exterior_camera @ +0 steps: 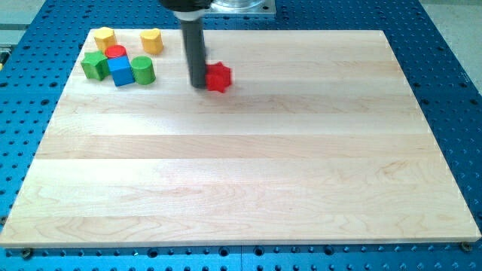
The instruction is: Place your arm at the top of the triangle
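Note:
My tip (197, 83) rests on the board near the view's top, left of centre. It sits just left of a red star-like block (219, 77), touching or nearly touching it. A cluster of blocks lies further to the view's left: a blue block (120, 71), a red cylinder (115, 52) just above it, a green block (95, 66) on its left and a green cylinder (142, 70) on its right. I cannot make out a clear triangle shape on any block.
Two yellow blocks sit near the board's top left edge, one (103, 36) above the cluster and one (152, 41) to its right. The wooden board (248, 173) lies on a blue perforated table (452, 90).

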